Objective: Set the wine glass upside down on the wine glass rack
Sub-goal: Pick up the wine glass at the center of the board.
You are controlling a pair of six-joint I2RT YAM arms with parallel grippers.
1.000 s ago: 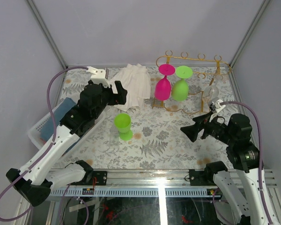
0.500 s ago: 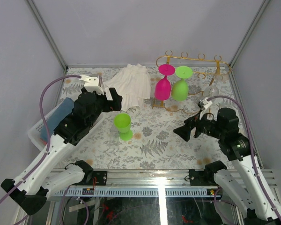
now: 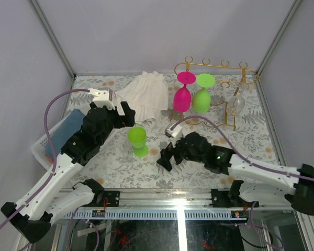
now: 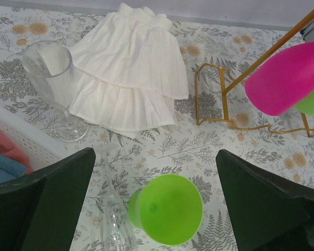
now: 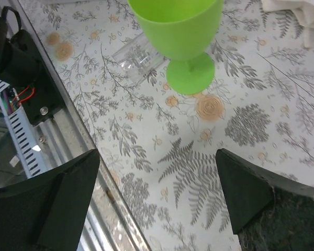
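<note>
The gold wire rack stands at the back right; its base shows in the left wrist view. A pink glass, a green glass and a clear glass hang on it upside down. A lime green wine glass stands upright mid-table, also seen from the left wrist and the right wrist. A clear glass lies beside it. Another clear glass stands upright by the cloth. My left gripper is open above the green glass. My right gripper is open and empty to its right.
A white cloth lies at the back middle. A white plastic basket with blue fabric sits at the left edge. The table's metal front edge is close under the right gripper.
My right arm has swung from the right side across to the middle, close to the upright green glass. My left arm has shifted slightly forward over that glass.
</note>
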